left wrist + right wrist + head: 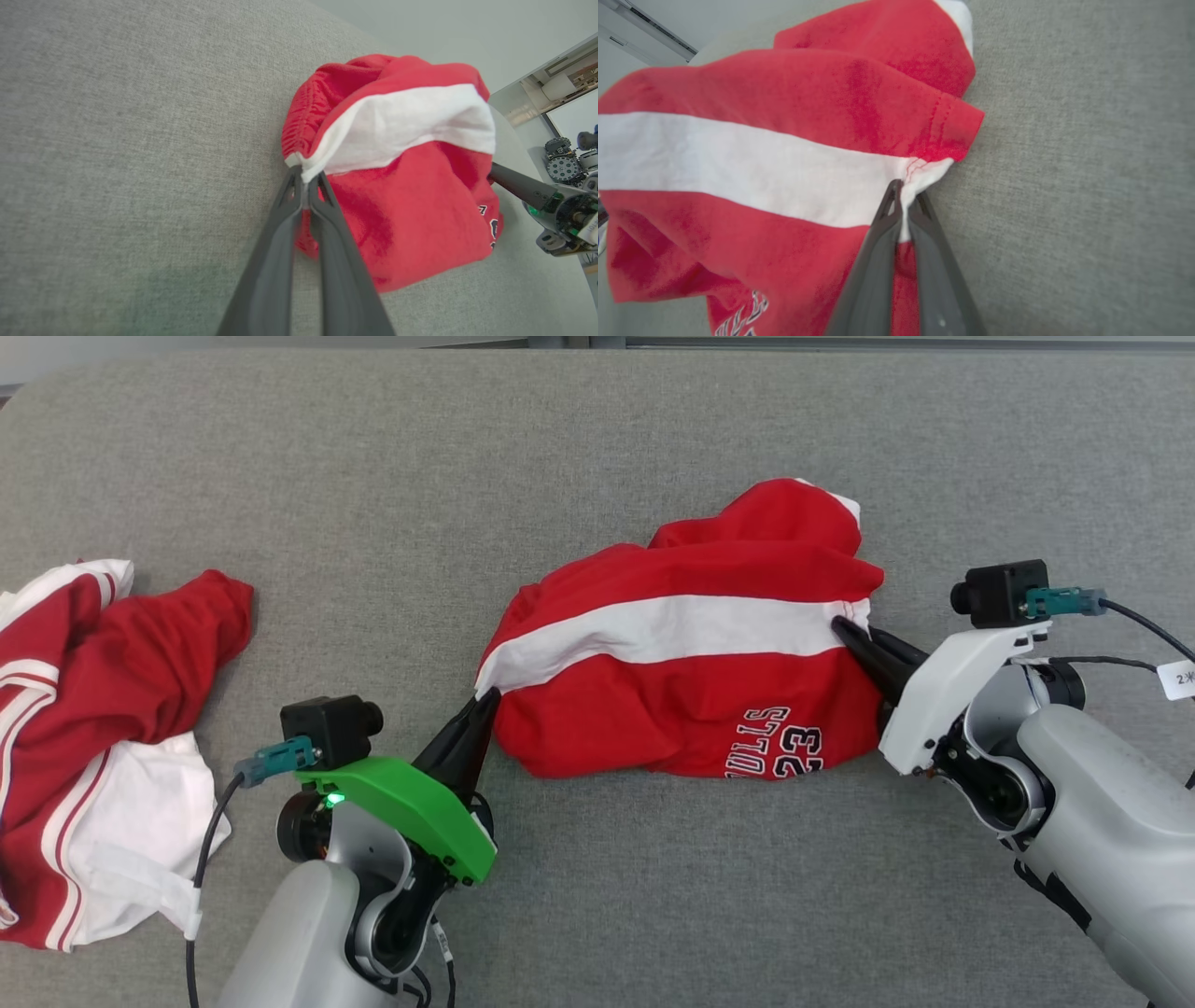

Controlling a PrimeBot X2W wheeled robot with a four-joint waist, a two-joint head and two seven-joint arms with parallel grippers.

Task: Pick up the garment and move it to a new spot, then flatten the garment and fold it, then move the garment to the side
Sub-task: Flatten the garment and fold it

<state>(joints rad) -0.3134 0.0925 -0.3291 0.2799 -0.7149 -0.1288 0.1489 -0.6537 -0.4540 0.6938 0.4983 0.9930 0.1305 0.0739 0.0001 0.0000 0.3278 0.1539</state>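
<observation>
Crumpled soft red garment (pixel 691 709), broad white stripe, lies mid-way on coarse grey woven surface (pixel 597 448); my left gripper (pixel 486 696) and right gripper (pixel 840 626) each pinch a stripe end tight

Left gripper (pixel 486 696), right gripper (pixel 838 624): fingers (pixel 275 252) together.

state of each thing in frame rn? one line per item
red garment: bunched on the surface, not flattened, pinched at both ends of its white stripe
left gripper: fingers shut on the stripe's left end
right gripper: fingers shut on the stripe's right end
second garment: crumpled heap at far left, untouched
grey surface: bare around the garments
</observation>
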